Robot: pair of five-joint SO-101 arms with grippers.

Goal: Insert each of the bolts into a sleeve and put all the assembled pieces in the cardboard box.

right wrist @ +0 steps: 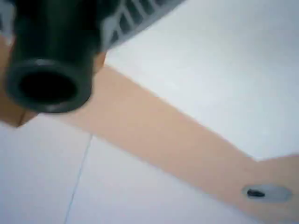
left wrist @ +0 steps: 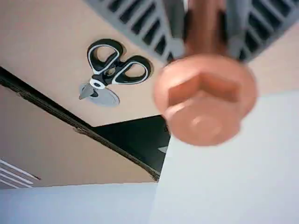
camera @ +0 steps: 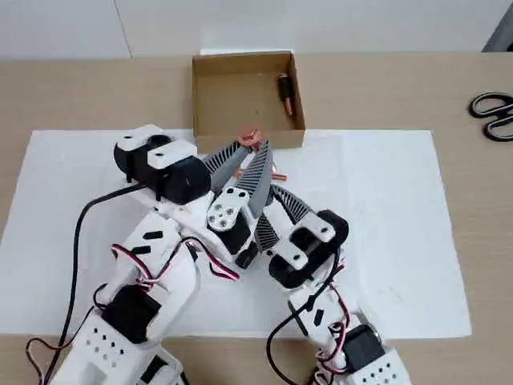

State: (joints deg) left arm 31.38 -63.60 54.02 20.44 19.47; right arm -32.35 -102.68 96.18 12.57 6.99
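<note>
Bolt (left wrist: pixel 205 100) of copper colour sits in the left gripper (left wrist: pixel 205 21). The ribbed fingers (left wrist: pixel 140 23) are closed on its shank, and the wide hexagon head stands free toward the wrist camera. It looks light, stiff and smooth (probably plastic), so I judge it can turn or slip in the hold. The shank close under the head seems the good place to take it. Whether the tip is free, I cannot tell.

The right gripper (right wrist: pixel 60 18) is closed on the black sleeve (right wrist: pixel 49 70), a stiff tube with its open end free. Both grippers meet just on the near side of the cardboard box (camera: pixel 240 104), above the white sheet (camera: pixel 385 224). One assembled piece (camera: pixel 284 95) lies in the box by its right wall. Scissors (camera: pixel 493 115) lie far right on the tabletop (camera: pixel 80 88).
</note>
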